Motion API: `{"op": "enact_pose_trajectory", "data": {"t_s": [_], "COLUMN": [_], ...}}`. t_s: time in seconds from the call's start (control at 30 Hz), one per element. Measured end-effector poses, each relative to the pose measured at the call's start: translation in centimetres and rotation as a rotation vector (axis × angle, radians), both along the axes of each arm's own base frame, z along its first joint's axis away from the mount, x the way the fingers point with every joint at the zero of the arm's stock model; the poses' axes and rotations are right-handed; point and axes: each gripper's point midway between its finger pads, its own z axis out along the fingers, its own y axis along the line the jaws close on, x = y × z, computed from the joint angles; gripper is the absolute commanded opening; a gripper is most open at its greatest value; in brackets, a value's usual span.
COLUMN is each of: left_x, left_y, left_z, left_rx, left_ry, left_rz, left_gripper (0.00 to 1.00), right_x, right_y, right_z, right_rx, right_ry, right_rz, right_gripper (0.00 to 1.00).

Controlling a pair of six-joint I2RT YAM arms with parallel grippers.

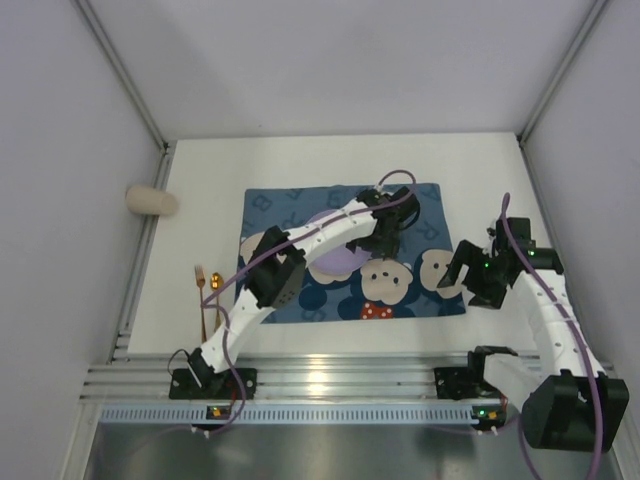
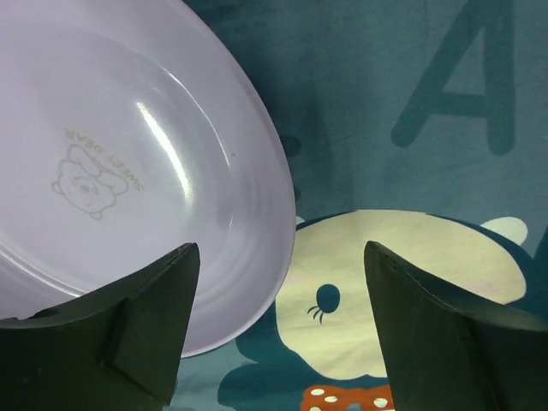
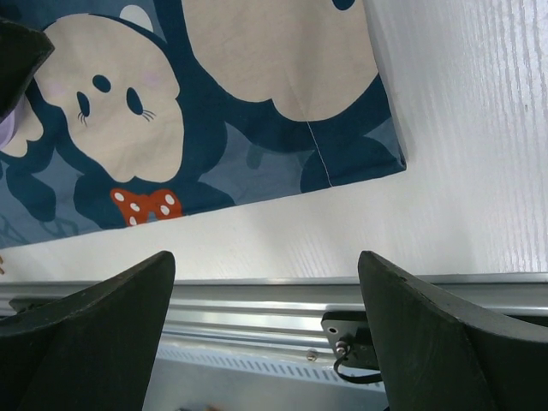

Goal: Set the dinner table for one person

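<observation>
Overhead, shows the white dinner table [image 1: 300, 165] filling the enclosure floor, from the back wall to the ribbed aluminium rail [image 1: 320, 380] at the near edge, just beyond the arm bases. Carries at centre a blue bear-print placemat [image 1: 270, 205], with a lavender plate [image 1: 335, 262] lying flat on it. Left gripper [image 1: 385, 240] extended over the placemat, just right of the plate. In the wrist view, fingers [image 2: 145, 325] spread wide, one over the plate's edge, the other over a cream bear face, the rim below the gap and nothing clamped. Right gripper [image 1: 452, 275] poised at the placemat's right edge, jaws likewise wide apart and holding nothing, above bare tabletop and rail. Left of the placemat, two slim golden utensils, a fork and a spoon, lying on the table. Farther left, near the side wall, a beige cup [image 1: 150, 200] on its side.
</observation>
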Motion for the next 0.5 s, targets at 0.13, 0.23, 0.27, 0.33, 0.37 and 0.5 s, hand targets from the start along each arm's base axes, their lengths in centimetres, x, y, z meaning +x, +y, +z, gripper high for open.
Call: {"op": "enact_pose_trajectory", "data": {"t_s": [0.13, 0.23, 0.27, 0.33, 0.37, 0.5], "left_x": [1.4, 4.7, 6.5, 10.0, 11.6, 15.3], "left_y": [0.6, 3.8, 6.5, 13.6, 17.8, 33.9], "left_z": [2.6, 6.8, 8.8, 11.9, 13.3, 16.8], "left_rx": [-0.052, -0.134, -0.174, -0.213, -0.221, -0.159], "left_ry": [-0.032, -0.086, -0.117, -0.184, -0.228, -0.419], "left_rz": [0.046, 0.167, 0.247, 0.432, 0.537, 0.942], "left_gripper": [0.89, 0.90, 0.90, 0.90, 0.91, 0.98], "right_x": [0.0, 0.0, 0.0, 0.0, 0.0, 0.1], "right_y": [0.0, 0.0, 0.0, 0.1, 0.1, 0.1], "right_z": [-0.1, -0.2, -0.2, -0.3, -0.4, -0.6], "right_rx": [0.000, 0.001, 0.001, 0.002, 0.002, 0.003], "right_ry": [0.002, 0.011, 0.014, 0.020, 0.024, 0.037], "right_rz": [0.000, 0.000, 0.001, 0.004, 0.004, 0.005], "right_gripper": [0.89, 0.88, 0.88, 0.88, 0.89, 0.89]}}
